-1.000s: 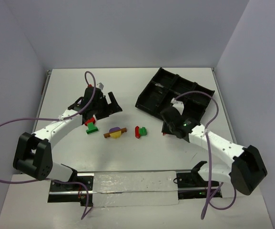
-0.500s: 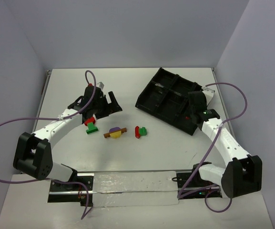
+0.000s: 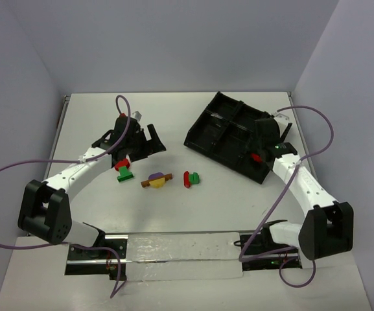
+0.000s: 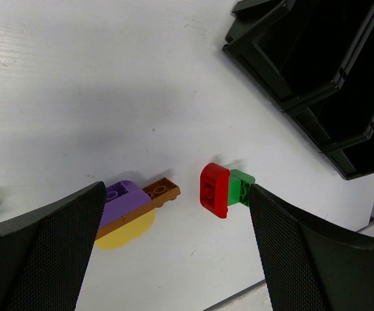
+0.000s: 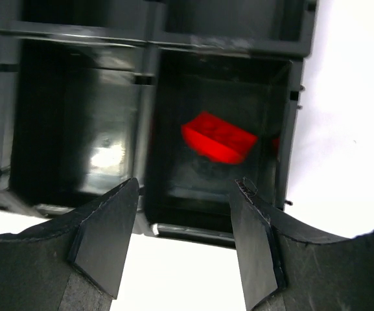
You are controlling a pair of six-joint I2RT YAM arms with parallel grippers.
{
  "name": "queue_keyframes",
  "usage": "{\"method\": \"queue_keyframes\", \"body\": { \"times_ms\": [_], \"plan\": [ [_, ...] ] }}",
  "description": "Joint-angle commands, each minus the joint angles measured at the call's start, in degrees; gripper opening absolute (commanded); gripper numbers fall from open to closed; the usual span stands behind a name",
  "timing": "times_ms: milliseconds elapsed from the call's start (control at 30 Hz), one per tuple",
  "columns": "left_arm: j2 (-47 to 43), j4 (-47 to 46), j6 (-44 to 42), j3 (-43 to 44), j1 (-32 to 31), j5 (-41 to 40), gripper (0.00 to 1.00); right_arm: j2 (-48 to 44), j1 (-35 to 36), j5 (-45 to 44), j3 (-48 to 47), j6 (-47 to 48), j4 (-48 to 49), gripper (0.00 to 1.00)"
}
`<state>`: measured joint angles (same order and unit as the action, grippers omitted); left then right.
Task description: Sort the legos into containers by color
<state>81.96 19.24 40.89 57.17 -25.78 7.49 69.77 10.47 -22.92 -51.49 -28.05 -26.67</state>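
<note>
The black tray [image 3: 220,122] lies tilted at the back right. My right gripper [image 3: 259,146] hangs open over its near right compartment. In the right wrist view a red brick [image 5: 219,137] lies loose on that compartment's floor, beyond the parted right gripper [image 5: 185,186]. My left gripper [image 3: 149,144] stands open at the left, above the table. Past the left gripper [image 4: 175,214] lie a red brick [image 4: 214,189] joined to a green one [image 4: 240,186], and a purple, brown and yellow cluster [image 4: 123,202]. A red and green cluster [image 3: 124,170] sits just below the left arm.
The purple cluster [image 3: 157,179] and the red-green pair [image 3: 191,177] lie mid-table between the arms. The tray's corner [image 4: 284,78] shows at the upper right of the left wrist view. A white strip [image 3: 174,249] runs along the near edge.
My right arm swung from the table beside the tray to above its near right compartment. Its jaws opened and the red brick now lies in that compartment. The left arm stayed still.
</note>
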Motion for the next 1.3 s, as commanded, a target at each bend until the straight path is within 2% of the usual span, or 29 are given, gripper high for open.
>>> {"method": "queue_keyframes", "body": {
  "times_ms": [0,67,167,267,433,767,967,1267],
  "plan": [
    [-2.16,1.03,-1.75,3.52,0.03,-2.0,0.99,-4.32,6.18,0.14,-2.55,1.77,-0.07,0.66],
    [-1.68,1.46,-2.08,3.77,0.03,-2.34,0.99,-5.28,8.61,1.68,-1.72,1.81,0.83,0.65],
    [-0.86,1.56,-2.13,3.94,0.03,-2.39,0.99,-5.67,17.18,7.18,0.86,1.7,3.96,0.66],
    [-0.66,1.24,-1.86,3.74,0.03,-2.13,0.99,-2.08,25.71,10.69,2.09,0.89,6.17,0.71],
    [-1.42,1.48,-1.77,3.39,0.03,-2.29,0.98,5.57,30.69,17.62,1.26,-0.49,7.59,0.74],
    [-1.56,0.85,-1.36,2.53,0.03,-1.28,0.99,16.74,33.03,16.78,-3.71,-2.05,8.46,0.73],
    [-1.89,1.15,-1.6,2.33,0.03,-1.51,0.99,21.5,33.12,16.14,-4.85,-3.7,10.05,0.65],
    [-1.81,0.72,-1.51,1.98,0.03,-1.08,0.99,22.11,33.03,13.36,-4.94,-4.82,9.97,0.28]
  ]
}}
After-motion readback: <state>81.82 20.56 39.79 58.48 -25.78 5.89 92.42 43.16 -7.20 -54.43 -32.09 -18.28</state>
